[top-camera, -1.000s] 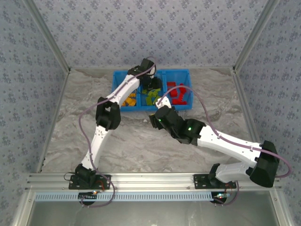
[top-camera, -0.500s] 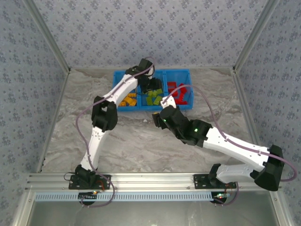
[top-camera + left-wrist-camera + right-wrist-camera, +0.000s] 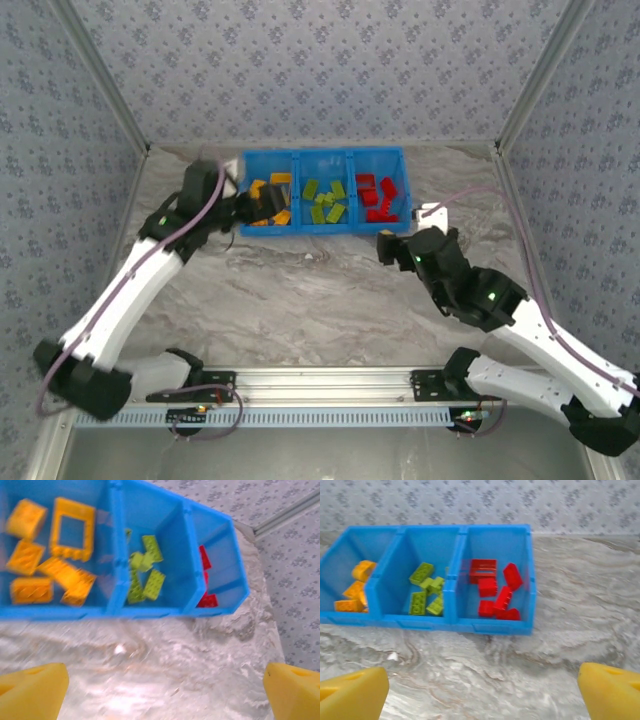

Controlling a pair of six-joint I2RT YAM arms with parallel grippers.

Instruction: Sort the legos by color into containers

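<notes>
At the far centre, the bin (image 3: 320,153) lies with its long axis running left to right: orange legos (image 3: 265,200) in the left compartment, green legos (image 3: 325,200) in the middle, red legos (image 3: 375,197) in the right. The left gripper (image 3: 248,207), wide and empty, hovers just beside the bin's left end. The right gripper (image 3: 388,246), also wide and empty, hovers near its right end. Every brick seen lies in the bin, so sorting looks done.

We find the bin (image 3: 322,229) at the far middle of the table (image 3: 300,290), its three compartments side by side. One group of legos (image 3: 268,203) lies in the left compartment, a second group (image 3: 325,201) in the middle one, a third group (image 3: 377,197) in the right one. The left gripper (image 3: 162,672) sits at the bin's left end, the right gripper (image 3: 482,672) near its right corner.
</notes>
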